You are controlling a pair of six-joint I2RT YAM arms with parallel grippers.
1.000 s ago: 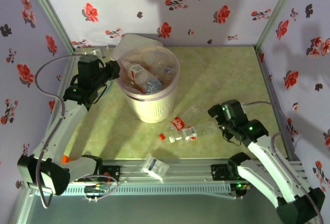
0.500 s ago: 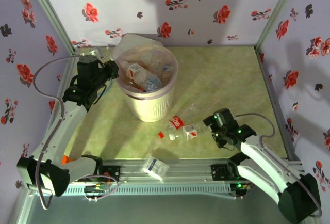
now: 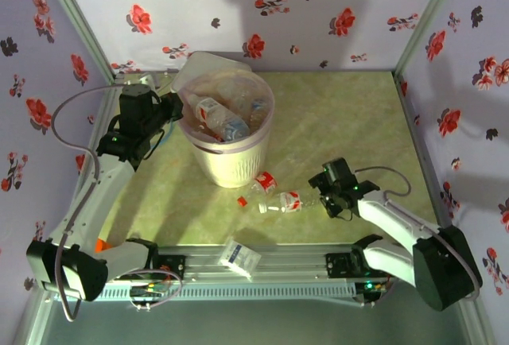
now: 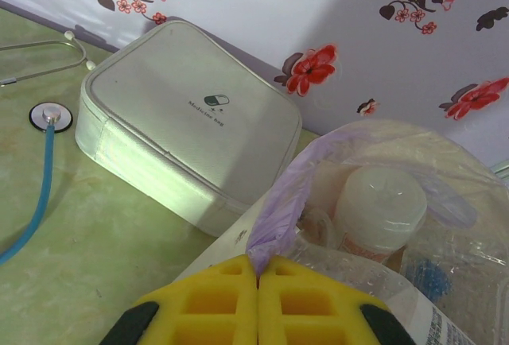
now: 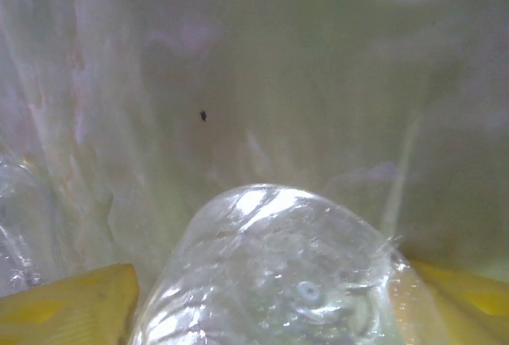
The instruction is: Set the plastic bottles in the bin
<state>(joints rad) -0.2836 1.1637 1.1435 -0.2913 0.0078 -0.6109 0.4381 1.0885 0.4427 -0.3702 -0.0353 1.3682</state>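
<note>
Setting: floral-papered walls around a pale green marbled desk (image 3: 342, 122).
Left jaws: closed, yellow pads (image 4: 211, 301) pressed together at the bin's rim. The purplish translucent liner bag (image 4: 278, 210) rises right at their seam; pinched or not, cannot tell.
Bin: large round cream-white plastic bucket (image 3: 235, 166), directly ahead of the left jaws, well apart from the right jaws.
Bottles in bin: several clear plastic bottles (image 3: 216, 113) heaped inside, one white-capped (image 4: 380, 206) just beyond the left jaws.
Right jaws: low on the desk, yellow pads (image 5: 64, 301) flanking the base of a clear plastic bottle with red label (image 3: 282, 202). Squeezing it or not, cannot tell.
That bottle: on its side, neck pointing away from the right jaws.
Second red-labelled bottle (image 3: 264, 180): further from the right jaws, just beside the bin's foot.
Red cap (image 3: 242, 200): on the second bottle's neck.
Ahead-left of left jaws: soft white zip case (image 4: 187, 150), blue-tubed stethoscope (image 4: 40, 134).
</note>
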